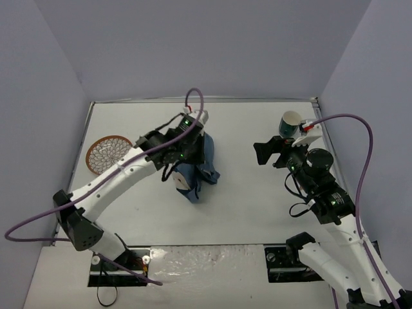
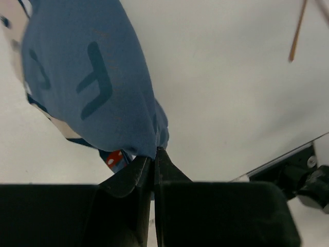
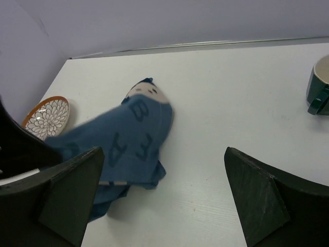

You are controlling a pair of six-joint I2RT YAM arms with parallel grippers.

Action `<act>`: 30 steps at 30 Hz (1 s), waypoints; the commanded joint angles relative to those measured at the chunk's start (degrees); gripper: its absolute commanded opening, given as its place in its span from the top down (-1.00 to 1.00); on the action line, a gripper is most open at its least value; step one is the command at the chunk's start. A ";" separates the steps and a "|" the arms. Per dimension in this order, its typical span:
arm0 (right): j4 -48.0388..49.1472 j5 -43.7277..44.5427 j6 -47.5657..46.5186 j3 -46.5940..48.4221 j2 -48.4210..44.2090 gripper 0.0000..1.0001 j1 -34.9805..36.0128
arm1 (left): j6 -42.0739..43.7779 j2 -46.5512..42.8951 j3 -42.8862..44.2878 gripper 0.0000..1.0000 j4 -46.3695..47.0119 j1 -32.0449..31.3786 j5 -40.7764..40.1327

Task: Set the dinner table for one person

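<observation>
Blue cloth placemat (image 1: 193, 168), cartoon/letter print, hangs bunched from the left gripper (image 1: 191, 132) near the middle of the table (image 1: 257, 206), a bit left of centre. Lower folds look to touch or nearly touch the tabletop; can't tell for sure. Soft, light, floppy: no stiffness, so it will sag and fold on itself, and won't lie flat unless dragged or spread out. Not fragile, not slippery; fabric grips well. Best hold is a corner or edge, which seems to be what's pinched now. A second pinch on another corner would likely help open it.

Left gripper (image 2: 154, 162): fingers pressed together on a small tuck of the placemat (image 2: 92, 77), the rest draping away from the tips in the wrist view. Left arm reaches from its near-left base diagonally toward the far middle, wrist raised above the table, fingers pointing down.

Right gripper (image 1: 269, 153): fingers spread wide, holding nothing. In its wrist view the placemat (image 3: 128, 139) lies ahead between the two fingers (image 3: 72, 190), well apart from them. Right arm comes up from the near-right base, elbow bent, gripper pointing left toward the cloth.

Mug (image 1: 291, 123), dark green outside, pale inside, stands far right, just beyond the right gripper; rigid, breakable. Patterned plate (image 1: 108, 153) with orange rim sits far left by the wall; also breakable, flat, harder to grab except by the rim.
</observation>
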 commanded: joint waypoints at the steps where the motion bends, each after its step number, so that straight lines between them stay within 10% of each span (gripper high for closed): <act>1: 4.20 4.18 1.57 -1.12 0.34 -1.00 0.22 | -2.23 5.13 -7.36 1.00 11.09 -6.07 2.20; 18: -1.56 22.92 6.42 0.86 9.31 -1.00 -0.13 | 9.59 6.18 -10.66 0.90 24.95 -17.61 12.76; 21: -2.24 24.29 6.65 2.44 11.75 -1.00 -0.70 | 10.11 3.80 -12.65 0.55 25.21 -17.47 13.09; 26: -2.37 21.25 6.54 5.39 17.63 -1.00 -2.78 | 8.62 -3.63 -18.45 -0.62 23.87 -15.35 7.15; 30: -2.30 15.98 4.15 9.60 25.60 -1.00 -3.12 | 6.27 -9.33 -24.15 -0.94 25.28 -10.14 6.93</act>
